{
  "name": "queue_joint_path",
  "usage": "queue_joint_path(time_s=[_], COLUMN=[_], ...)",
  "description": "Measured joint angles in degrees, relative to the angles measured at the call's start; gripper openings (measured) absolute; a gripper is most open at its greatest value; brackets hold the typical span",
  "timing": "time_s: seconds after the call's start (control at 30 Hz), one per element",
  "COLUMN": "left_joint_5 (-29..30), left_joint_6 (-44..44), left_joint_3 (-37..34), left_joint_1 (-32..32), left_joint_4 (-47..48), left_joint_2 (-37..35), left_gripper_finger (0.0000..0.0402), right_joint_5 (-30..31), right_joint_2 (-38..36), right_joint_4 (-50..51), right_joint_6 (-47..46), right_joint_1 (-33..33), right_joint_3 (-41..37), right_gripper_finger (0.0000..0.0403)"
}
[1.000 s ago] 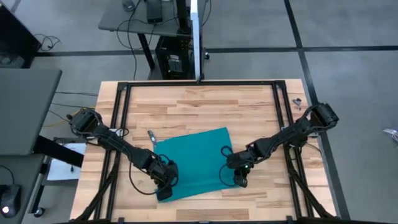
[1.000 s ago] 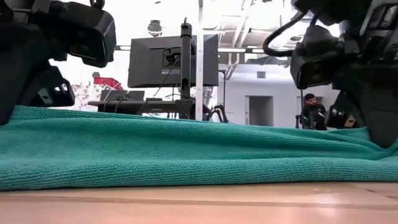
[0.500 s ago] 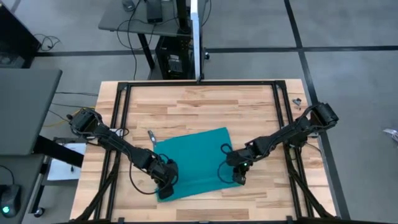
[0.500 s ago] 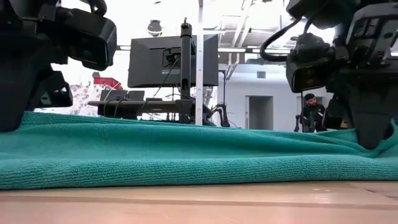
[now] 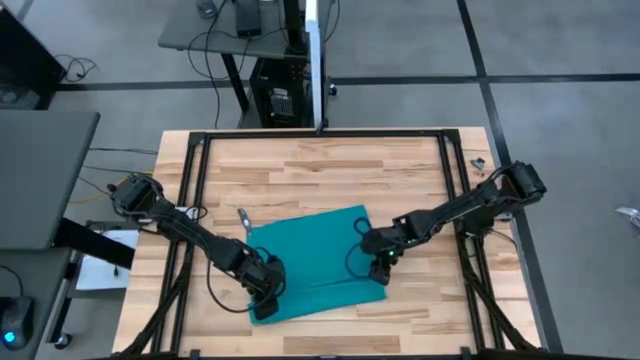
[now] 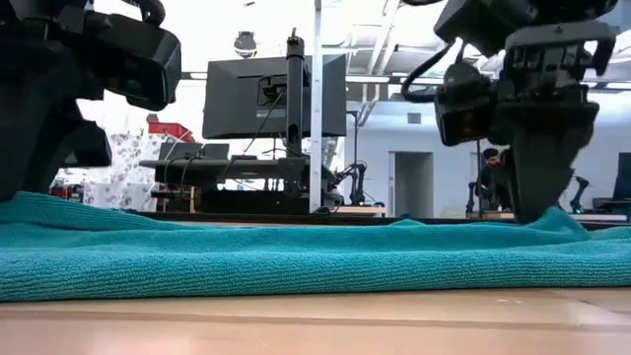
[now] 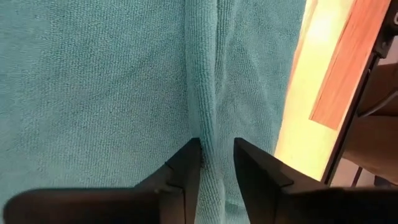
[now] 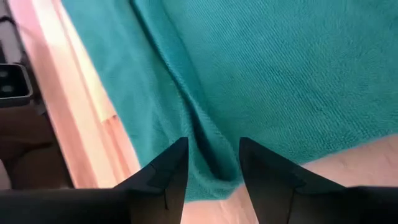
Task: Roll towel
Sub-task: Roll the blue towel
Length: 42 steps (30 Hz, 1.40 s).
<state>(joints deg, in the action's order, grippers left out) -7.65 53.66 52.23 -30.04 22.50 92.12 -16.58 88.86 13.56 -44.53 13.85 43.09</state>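
two grippers down on towel (image 5: 310,262), spread flat mid-table: left gripper (image 7: 216,152) at 7 o'clock corner, right gripper (image 8: 213,152) at 3 o'clock edge, fingers parted, straddling raised folds, gripping nothing.

high: overhead, straight down, far | low: desk-level, facing room | wrists: close, looking down | shared: towel (image 5: 310,262) on desk (image 5: 320,165)
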Motion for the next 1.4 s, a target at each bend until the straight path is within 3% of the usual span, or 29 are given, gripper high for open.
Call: queue_joint_path(time_s=[0.17,0.33,0.43,0.6,0.9,1.17,1.4], left_joint_5=[1.8,4.2,4.2,3.9,3.9,9.1,10.9], left_joint_6=[-2.5,-2.6,-1.4,0.1,1.2,2.1,2.7], left_joint_3=[2.4,2.6,2.5,2.4,2.2,2.3,2.8], left_joint_1=[0.2,-0.3,-1.5,-3.9,-4.2,-3.0,-2.4], left_joint_4=[8.1,5.1,1.6,-3.9,1.0,12.9,15.7], left_joint_2=[-3.3,-5.4,-5.0,-3.4,2.7,2.7,2.7], left_gripper_finger=[0.0083,0.0083,0.0083,0.0083,0.0083,0.0083,0.0080], right_joint_5=[0.0,0.8,4.8,7.8,7.9,9.7,14.1], right_joint_2=[-5.6,-9.3,-9.5,-5.7,4.5,4.9,4.5], right_joint_4=[2.9,-0.3,-1.8,-7.8,-10.8,-10.1,-9.4], right_joint_6=[2.8,4.5,5.2,5.1,1.2,1.3,2.5], right_joint_1=[-1.8,-0.9,1.4,6.2,7.7,5.9,4.1], right_joint_3=[0.0,0.1,0.1,0.1,0.1,0.1,0.1], right_gripper_finger=[0.0141,0.0137,0.0135,0.0134,0.0134,0.0134,0.0134])
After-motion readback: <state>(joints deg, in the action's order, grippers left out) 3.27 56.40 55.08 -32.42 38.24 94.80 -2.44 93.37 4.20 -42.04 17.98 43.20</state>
